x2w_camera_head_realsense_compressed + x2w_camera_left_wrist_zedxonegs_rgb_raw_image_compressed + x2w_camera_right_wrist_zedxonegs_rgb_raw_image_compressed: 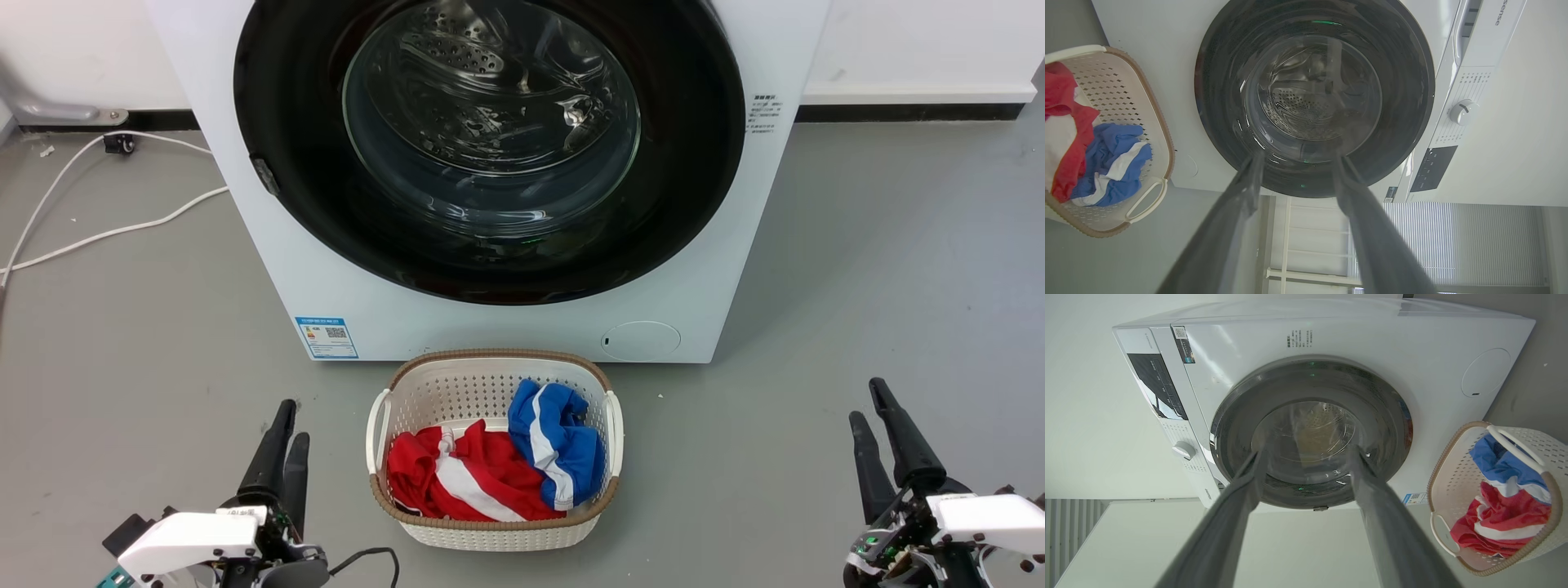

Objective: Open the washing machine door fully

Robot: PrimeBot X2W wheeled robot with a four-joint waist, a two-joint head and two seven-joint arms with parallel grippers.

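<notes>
Glossy black, the large round washing machine door (490, 139) with its bulging glass window lies shut, flat against the big white front-loading washing machine (522, 327). It faces straight out toward the robot across the white perforated laundry basket (490, 535). The left gripper (292, 420) and right gripper (865, 400) hang low at either side, fingers spread, holding nothing.

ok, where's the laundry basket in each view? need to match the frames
Head view: laundry basket at bottom centre.
Left wrist view: at the left edge, partly cut off.
Right wrist view: at the lower right, partly cut off.
Shared landmark: the washing machine door, above the basket in the head view, to its right in the left wrist view, to its left in the right wrist view.
</notes>
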